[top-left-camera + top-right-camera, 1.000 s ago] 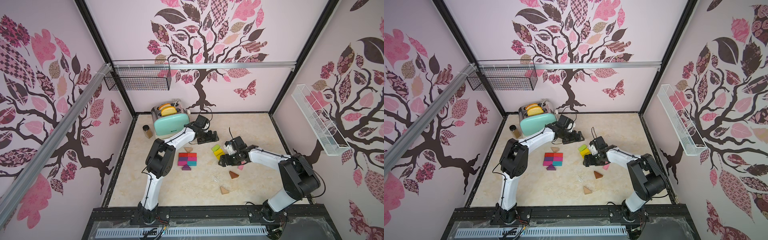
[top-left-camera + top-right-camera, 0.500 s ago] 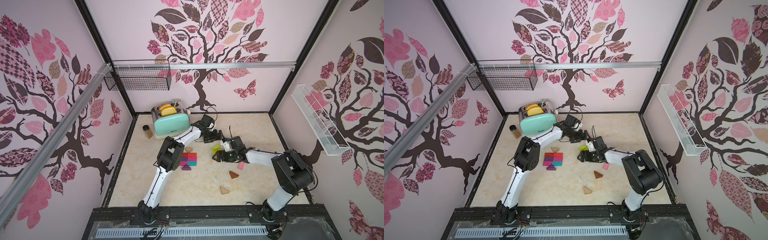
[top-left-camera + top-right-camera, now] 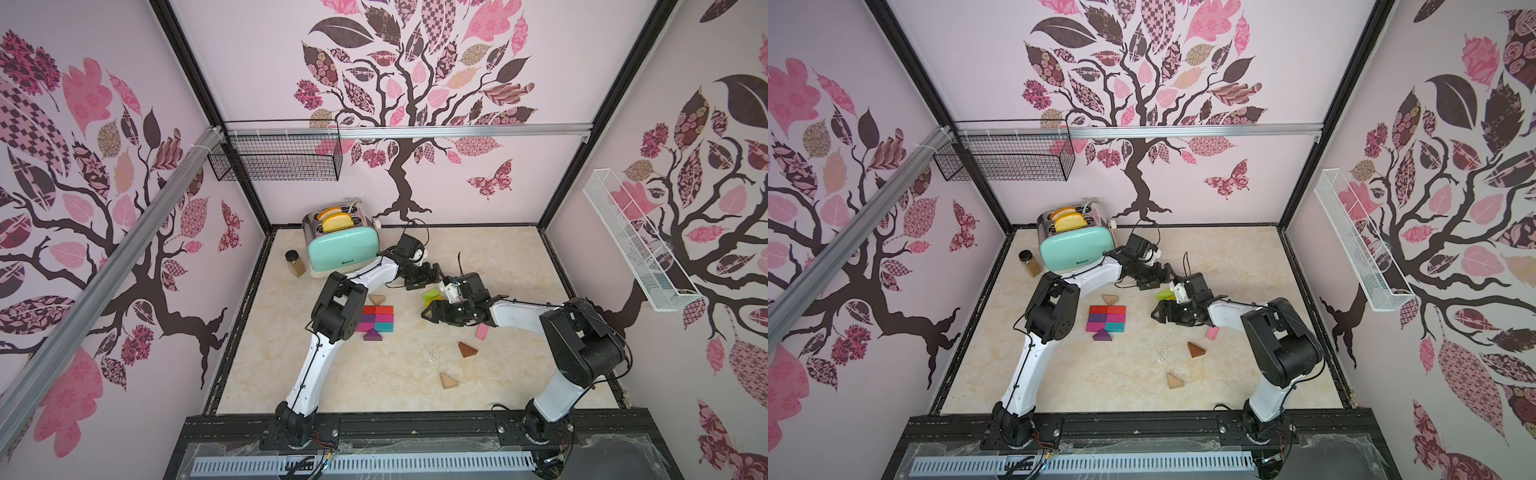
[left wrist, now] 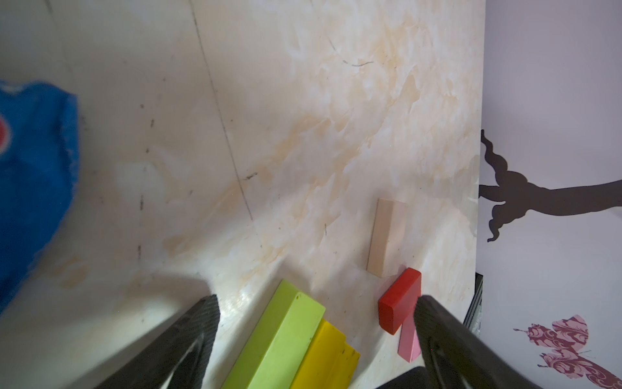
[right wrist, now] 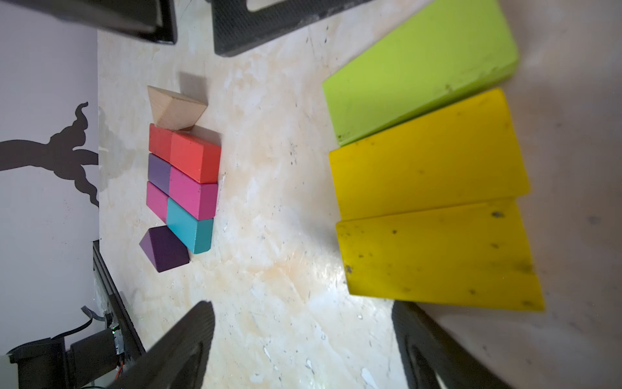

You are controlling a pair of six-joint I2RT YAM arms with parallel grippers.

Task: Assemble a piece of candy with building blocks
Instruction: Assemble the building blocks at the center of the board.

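In both top views a tight cluster of building blocks (image 3: pixel 377 319) (image 3: pixel 1107 319) in red, purple, magenta and teal lies mid-floor, with a tan triangle (image 3: pixel 376 299) behind it and a purple triangle (image 3: pixel 372 336) in front. To its right lie a green block (image 3: pixel 431 294) and yellow blocks (image 5: pixel 427 168). My left gripper (image 3: pixel 434 271) (image 4: pixel 316 303) hovers open over the green block (image 4: pixel 282 340). Beside it lie a red block (image 4: pixel 400 304), a pink one (image 4: pixel 409 340) and a tan one (image 4: pixel 387 235). My right gripper (image 3: pixel 428 311) (image 5: pixel 303 306) is open over bare floor beside the yellow blocks.
A pink block (image 3: pixel 482 331), a brown triangle (image 3: pixel 467 350) and a tan triangle (image 3: pixel 448 380) lie loose towards the front right. A mint toaster (image 3: pixel 343 251) and a brown jar (image 3: pixel 294 262) stand at the back left. A blue packet (image 4: pixel 30 188) shows in the left wrist view.
My left arm has reached further right, bringing its gripper over the green block. My right gripper has swung left towards the cluster, uncovering the pink block behind it.
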